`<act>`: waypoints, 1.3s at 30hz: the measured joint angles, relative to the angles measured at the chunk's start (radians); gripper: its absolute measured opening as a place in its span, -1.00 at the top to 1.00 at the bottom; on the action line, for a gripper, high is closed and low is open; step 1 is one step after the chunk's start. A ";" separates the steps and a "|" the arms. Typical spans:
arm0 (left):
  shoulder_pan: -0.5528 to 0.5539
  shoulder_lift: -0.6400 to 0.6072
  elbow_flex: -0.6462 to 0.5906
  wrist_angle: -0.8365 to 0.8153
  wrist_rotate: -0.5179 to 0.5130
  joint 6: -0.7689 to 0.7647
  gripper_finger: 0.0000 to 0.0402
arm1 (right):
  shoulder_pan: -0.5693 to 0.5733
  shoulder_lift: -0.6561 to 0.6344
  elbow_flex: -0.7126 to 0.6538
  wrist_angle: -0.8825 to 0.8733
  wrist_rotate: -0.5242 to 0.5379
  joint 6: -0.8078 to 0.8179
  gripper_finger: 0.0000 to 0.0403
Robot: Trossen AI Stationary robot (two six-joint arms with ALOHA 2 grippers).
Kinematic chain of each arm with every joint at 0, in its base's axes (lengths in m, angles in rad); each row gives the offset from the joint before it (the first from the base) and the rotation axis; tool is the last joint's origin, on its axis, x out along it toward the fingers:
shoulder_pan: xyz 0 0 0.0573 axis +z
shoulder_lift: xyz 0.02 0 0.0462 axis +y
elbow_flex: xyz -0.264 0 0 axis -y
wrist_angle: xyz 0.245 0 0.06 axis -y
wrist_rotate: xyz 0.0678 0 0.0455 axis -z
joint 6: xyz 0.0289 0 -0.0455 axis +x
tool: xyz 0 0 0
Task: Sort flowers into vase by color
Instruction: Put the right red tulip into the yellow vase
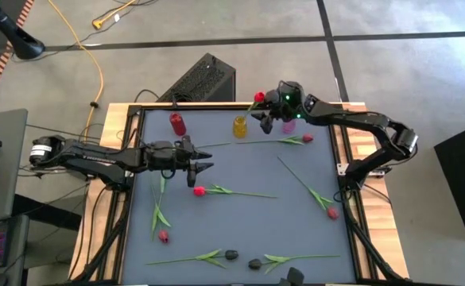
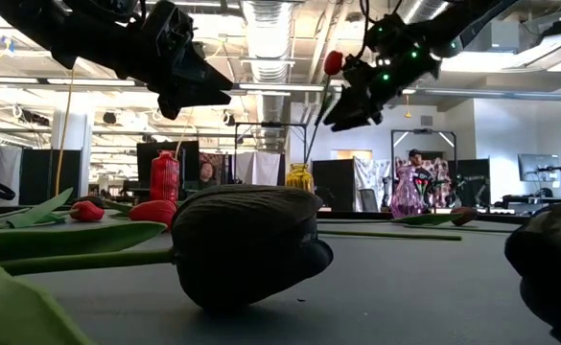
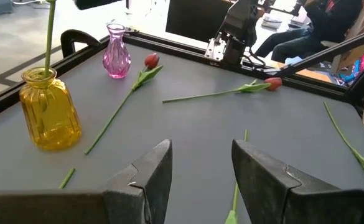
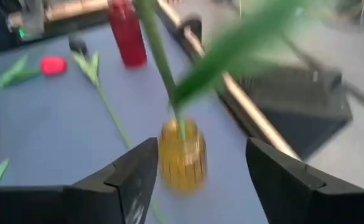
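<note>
A red tulip (image 2: 333, 62) stands with its stem in the yellow vase (image 1: 239, 125), its leaf crossing the right wrist view. My right gripper (image 4: 200, 155) is open just above that vase (image 4: 182, 155), with the stem (image 4: 163, 68) beyond the gap between its fingers. My left gripper (image 1: 204, 160) is open and hovers over the table's left half, above a red tulip (image 1: 199, 191) lying flat. Other tulips lie on the mat: a red one (image 1: 163, 235), another red one (image 1: 331, 212), a maroon one (image 1: 307, 137) and three dark ones (image 1: 230, 254) (image 1: 254, 263).
A red vase (image 1: 177, 123) and a pink vase (image 1: 288, 125) stand along the far edge beside the yellow one. A black box (image 1: 204, 79) sits beyond the far edge. A raised frame rims the mat (image 1: 240, 222). People sit in the room behind the table.
</note>
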 joint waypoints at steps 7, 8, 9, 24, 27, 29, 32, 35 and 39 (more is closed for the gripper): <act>0.000 0.000 0.000 -0.029 0.004 -0.001 0.23 | 0.021 -0.001 0.153 -0.439 -0.001 -0.023 -0.35; 0.000 0.000 0.000 -0.042 0.008 -0.006 0.23 | 0.036 -0.002 0.157 -0.479 -0.001 -0.030 -0.35; -0.004 0.000 0.000 -0.057 0.010 -0.009 0.23 | 0.051 -0.005 0.158 -0.512 -0.001 -0.034 -0.35; -0.178 0.030 0.054 -0.156 0.028 0.066 0.23 | 0.354 -0.009 0.157 -1.005 0.053 0.175 -0.34; -0.195 0.097 0.106 -0.156 0.027 0.102 0.23 | 0.434 -0.009 0.142 -1.037 0.056 0.239 -0.34; -0.201 0.150 0.144 -0.177 0.030 0.131 0.23 | 0.493 -0.020 0.115 -1.031 0.060 0.279 -0.34; -0.202 0.216 0.192 -0.219 0.041 0.163 0.23 | 0.598 -0.037 0.073 -1.031 0.076 0.356 -0.34; -0.201 0.258 0.227 -0.257 0.021 0.183 0.23 | 0.706 -0.060 0.042 -0.998 0.130 0.446 -0.34; -0.196 0.273 0.245 -0.301 0.002 0.191 0.23 | 0.839 -0.079 0.014 -0.862 0.259 0.514 -0.34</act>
